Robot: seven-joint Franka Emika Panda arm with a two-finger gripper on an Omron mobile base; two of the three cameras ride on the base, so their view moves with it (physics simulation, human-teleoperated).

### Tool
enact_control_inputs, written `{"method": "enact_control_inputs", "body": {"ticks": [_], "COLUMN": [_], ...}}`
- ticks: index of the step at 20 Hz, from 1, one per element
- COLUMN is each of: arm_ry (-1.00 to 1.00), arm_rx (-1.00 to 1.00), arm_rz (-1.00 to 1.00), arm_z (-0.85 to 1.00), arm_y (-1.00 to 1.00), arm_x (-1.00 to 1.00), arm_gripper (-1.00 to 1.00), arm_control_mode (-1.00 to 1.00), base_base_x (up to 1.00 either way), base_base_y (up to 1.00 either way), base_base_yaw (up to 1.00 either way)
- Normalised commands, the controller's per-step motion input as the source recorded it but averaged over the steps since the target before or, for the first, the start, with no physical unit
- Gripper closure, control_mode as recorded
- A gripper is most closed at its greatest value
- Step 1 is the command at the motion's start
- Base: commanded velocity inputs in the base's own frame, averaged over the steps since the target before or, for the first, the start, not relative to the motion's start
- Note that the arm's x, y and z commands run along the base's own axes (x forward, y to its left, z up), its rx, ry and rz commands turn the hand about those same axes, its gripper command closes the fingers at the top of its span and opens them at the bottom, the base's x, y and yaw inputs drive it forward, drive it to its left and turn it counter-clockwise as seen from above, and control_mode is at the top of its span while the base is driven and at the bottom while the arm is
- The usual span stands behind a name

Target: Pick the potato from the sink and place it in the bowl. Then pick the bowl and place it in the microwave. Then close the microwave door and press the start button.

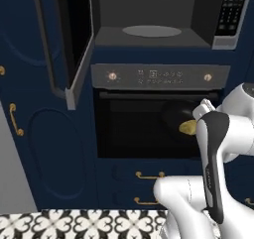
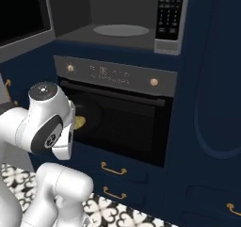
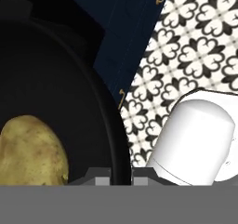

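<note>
My gripper (image 3: 122, 175) is shut on the rim of the glossy black bowl (image 3: 56, 69). The yellowish-tan potato (image 3: 30, 151) lies inside it. From the base, the bowl (image 1: 174, 115) hangs in front of the oven's glass, with the potato (image 1: 187, 128) at its near side. The same potato (image 2: 79, 122) peeks out beside my arm in the right base view. Above stands the microwave (image 1: 149, 39), its cavity dark with a round turntable. The microwave door (image 1: 67, 39) is swung wide open to the left. Its keypad (image 1: 232, 10) is at the right. The sink is out of view.
A black oven (image 1: 158, 76) with brass knobs sits directly under the microwave, set in navy cabinets with brass handles (image 1: 149, 174). Patterned black-and-white floor tiles (image 1: 74, 223) lie below. My white arm (image 1: 213, 153) rises between the base and the oven.
</note>
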Motion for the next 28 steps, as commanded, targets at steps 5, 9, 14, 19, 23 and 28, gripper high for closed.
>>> {"method": "enact_control_inputs", "body": {"ticks": [5, 9, 14, 19, 23, 28], "arm_ry": [0.00, 0.00, 0.00, 0.00, 0.00, 0.00], "arm_rx": [0.00, 0.00, 0.00, 0.00, 0.00, 0.00], "arm_rz": [0.00, 0.00, 0.00, 0.00, 0.00, 0.00], "arm_z": [0.00, 0.00, 0.00, 0.00, 0.00, 0.00], "arm_y": [0.00, 0.00, 0.00, 0.00, 0.00, 0.00], "arm_x": [0.00, 0.00, 0.00, 0.00, 0.00, 0.00], "arm_gripper": [1.00, 1.00, 1.00, 1.00, 1.00, 1.00], "arm_control_mode": [1.00, 1.00, 1.00, 1.00, 1.00, 1.00], "base_base_x": [0.18, 0.06, 0.18, 0.33, 0.36, 0.19], "base_base_y": [0.23, 0.27, 0.18, 0.24, 0.34, 0.18], "base_base_yaw": [-0.02, -0.04, -0.02, -0.02, -0.03, -0.02]}}
